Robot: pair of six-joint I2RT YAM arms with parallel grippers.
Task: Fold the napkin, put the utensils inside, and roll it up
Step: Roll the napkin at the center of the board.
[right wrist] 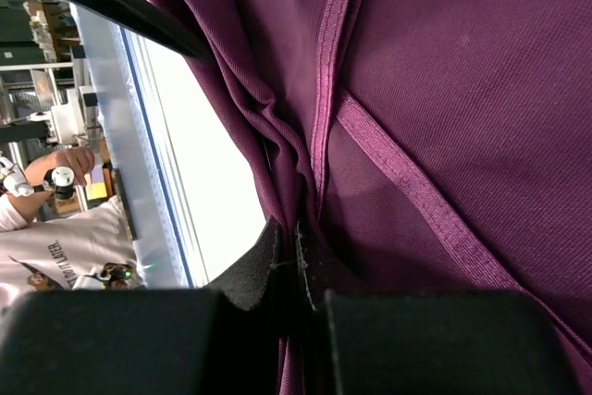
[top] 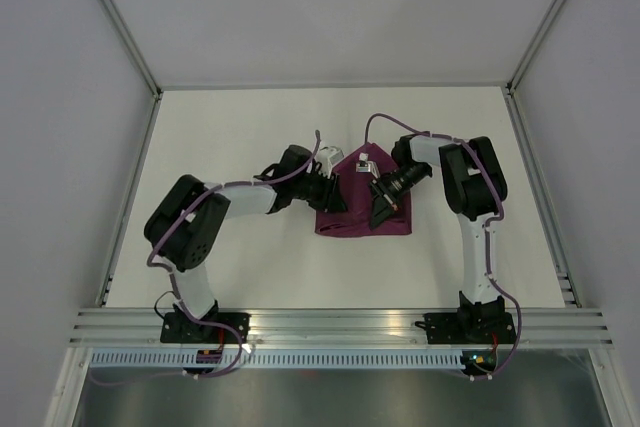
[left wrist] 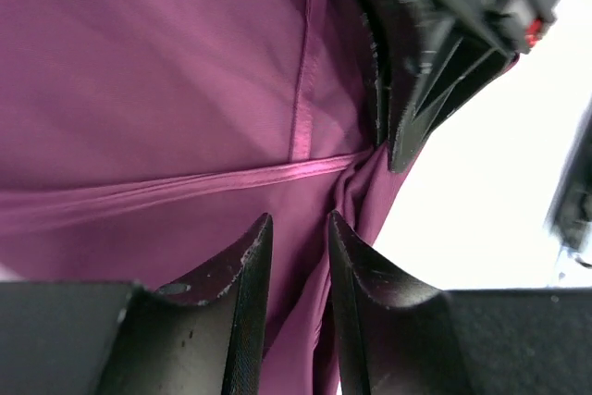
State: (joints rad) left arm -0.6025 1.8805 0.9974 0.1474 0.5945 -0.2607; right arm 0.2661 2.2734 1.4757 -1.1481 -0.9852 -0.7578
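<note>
left claw [top: 332, 196]: sat at the left edge of the napkin [top: 352, 223]; fingers narrowly apart, a ridge of cloth running into the gap; could not tell whether pinched or only straddled.
napkin: lay folded at mid-table, between and under both claws; about as wide as deep, peaked toward the far side, so no clear long axis; showed a bright hem [left wrist: 185, 190] running left to right in the left wrist view.
utensils: none seen in any view; could not tell whether hidden in the folds or absent.
right claw [right wrist: 296, 238]: stood right of the napkin's centre; fingers together, clamped on a gathered pleat of the napkin.
key relation: gather ran from the left claw across toward the right claw; both sat near each other on the same bunch; right arm judged to have the surer hold for the next fold.
table [top: 250, 137]: white, flat, smooth; thin satin judged likely to slide on it.
room: table margin showed on every side of the napkin; walls [top: 60, 97] well apart; tightest spot judged to be between the claws.
</note>
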